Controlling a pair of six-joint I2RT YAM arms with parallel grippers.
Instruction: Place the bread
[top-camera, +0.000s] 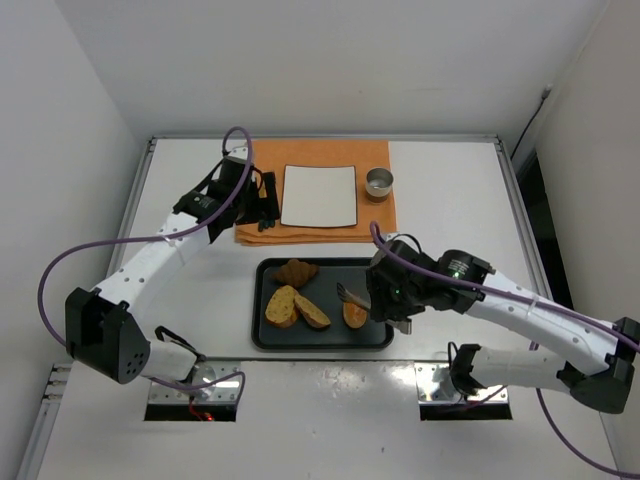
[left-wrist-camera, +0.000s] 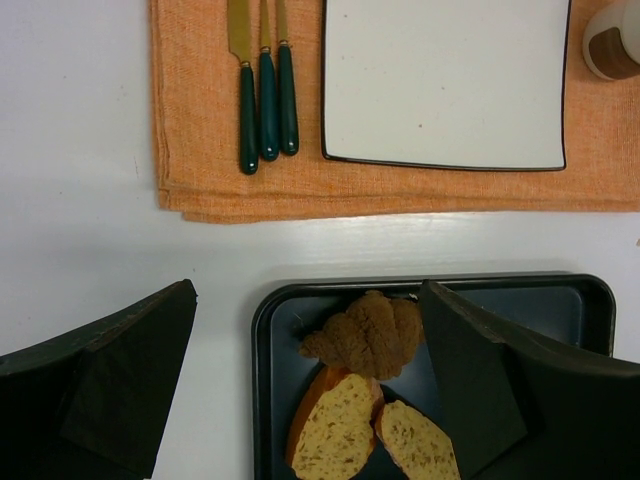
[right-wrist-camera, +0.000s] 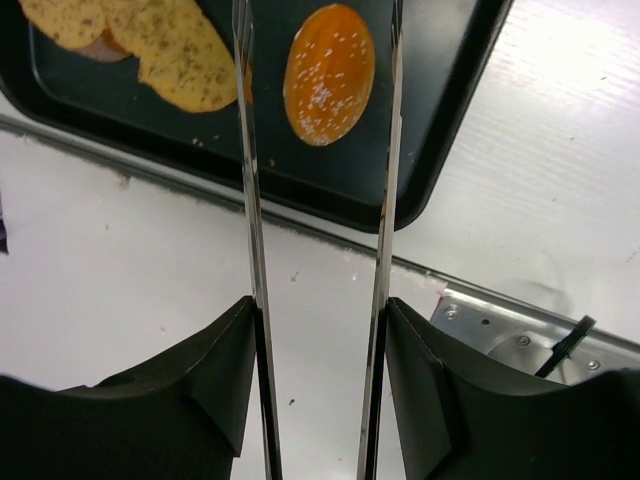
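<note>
I watch my right hand (right-wrist-camera: 320, 320) pinching metal tongs (right-wrist-camera: 249, 180) astride the orange roll (right-wrist-camera: 329, 73), four o'clock in the tray (top-camera: 330, 275), croissant (top-camera: 296, 271) at eleven, toast slices (top-camera: 283, 306) at eight, left hand (left-wrist-camera: 308, 300) spread

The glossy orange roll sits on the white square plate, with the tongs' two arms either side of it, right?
Not on the plate. The roll lies in the dark tray, as the right wrist view shows; the white plate stands apart on the orange cloth. The tongs do flank it on both sides.
</note>
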